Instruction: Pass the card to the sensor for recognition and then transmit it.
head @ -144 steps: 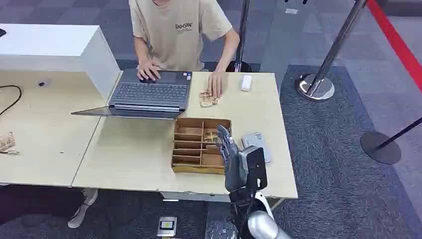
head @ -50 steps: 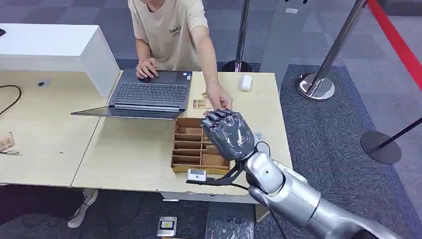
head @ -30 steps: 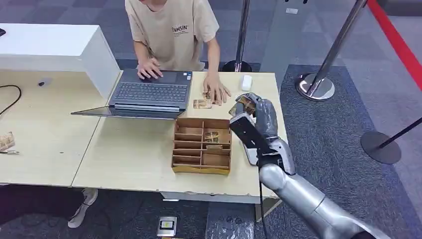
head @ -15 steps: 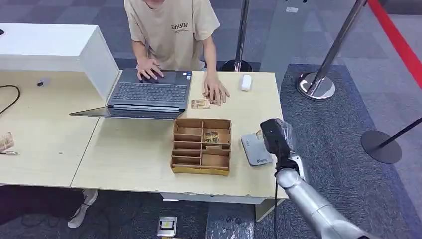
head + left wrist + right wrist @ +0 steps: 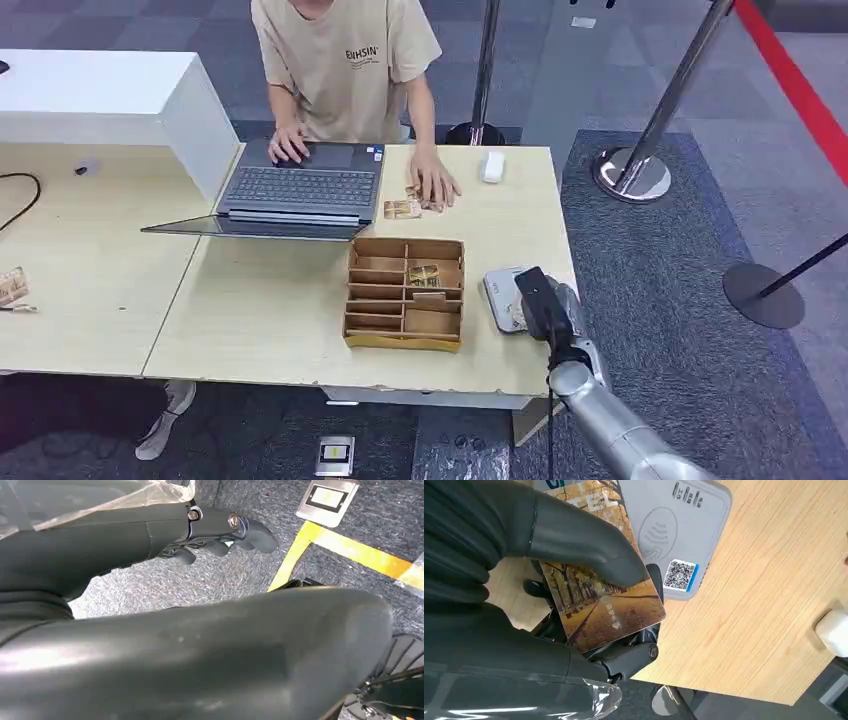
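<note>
Light wooden table (image 5: 260, 320) with desk items

A laptop (image 5: 300, 190) lies open at the far edge, cards (image 5: 404, 208) just beside it under a person's hand (image 5: 434, 185). A small white box (image 5: 492, 166) sits near the far corner. A brown divided tray (image 5: 405, 292) stands mid-table, the grey sensor (image 5: 498, 292) just beside it.
</note>
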Robot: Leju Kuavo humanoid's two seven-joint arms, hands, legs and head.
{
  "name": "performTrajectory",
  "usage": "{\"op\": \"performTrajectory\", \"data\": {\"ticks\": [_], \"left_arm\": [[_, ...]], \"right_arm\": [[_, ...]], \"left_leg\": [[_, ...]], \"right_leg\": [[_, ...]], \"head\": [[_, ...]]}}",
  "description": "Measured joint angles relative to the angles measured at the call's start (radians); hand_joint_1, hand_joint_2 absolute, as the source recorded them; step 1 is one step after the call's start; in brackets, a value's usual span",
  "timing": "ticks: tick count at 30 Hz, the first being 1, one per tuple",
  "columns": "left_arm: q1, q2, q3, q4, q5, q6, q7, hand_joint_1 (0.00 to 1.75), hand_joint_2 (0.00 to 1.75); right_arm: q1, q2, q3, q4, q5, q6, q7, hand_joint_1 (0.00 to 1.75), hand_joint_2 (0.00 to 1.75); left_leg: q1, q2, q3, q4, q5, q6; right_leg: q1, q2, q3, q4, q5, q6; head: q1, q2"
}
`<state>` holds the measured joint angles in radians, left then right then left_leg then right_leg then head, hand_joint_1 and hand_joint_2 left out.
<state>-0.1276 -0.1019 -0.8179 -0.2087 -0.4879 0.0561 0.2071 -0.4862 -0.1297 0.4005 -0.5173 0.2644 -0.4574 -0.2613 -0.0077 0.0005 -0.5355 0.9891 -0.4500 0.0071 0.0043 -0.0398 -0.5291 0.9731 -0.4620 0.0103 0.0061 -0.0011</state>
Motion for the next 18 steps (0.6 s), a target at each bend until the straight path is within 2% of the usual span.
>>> {"op": "performTrajectory", "data": {"ticks": [3, 10, 14, 18], "left_arm": [[0.000, -0.001, 0.000, 0.000, 0.000, 0.000, 0.000, 0.00, 0.00], [0.001, -0.001, 0.000, 0.000, -0.009, -0.010, 0.000, 0.00, 0.00], [-0.002, -0.001, 0.000, 0.000, -0.019, -0.025, -0.004, 0.00, 0.00], [-0.004, -0.001, 0.000, 0.000, -0.028, -0.034, -0.004, 0.00, 0.00]], "right_arm": [[-0.004, 0.009, 0.000, 0.010, 0.000, -0.026, -0.018, 1.75, 1.75], [-0.031, 0.019, 0.002, -0.016, -0.039, -0.092, -0.123, 1.75, 1.75], [-0.060, 0.016, 0.003, -0.116, -0.039, -0.095, -0.100, 1.75, 1.75], [-0.085, 0.008, 0.004, -0.300, -0.032, -0.075, -0.028, 1.75, 1.75]], "left_leg": [[0.000, 0.000, 0.001, 0.000, 0.000, 0.000], [0.000, 0.000, 0.000, 0.000, 0.001, 0.000], [0.000, 0.000, -0.001, 0.000, 0.001, 0.000], [0.000, 0.000, -0.002, 0.000, 0.001, 0.000]], "right_leg": [[0.000, 0.000, 0.002, 0.000, 0.000, 0.000], [0.000, -0.001, 0.001, 0.000, 0.001, 0.000], [0.000, -0.001, 0.000, 0.001, 0.001, 0.000], [0.000, -0.001, -0.001, 0.001, 0.001, 0.001]], "head": [[0.000, 0.000], [0.000, 0.000], [0.000, 0.000], [0.000, 0.000]]}}
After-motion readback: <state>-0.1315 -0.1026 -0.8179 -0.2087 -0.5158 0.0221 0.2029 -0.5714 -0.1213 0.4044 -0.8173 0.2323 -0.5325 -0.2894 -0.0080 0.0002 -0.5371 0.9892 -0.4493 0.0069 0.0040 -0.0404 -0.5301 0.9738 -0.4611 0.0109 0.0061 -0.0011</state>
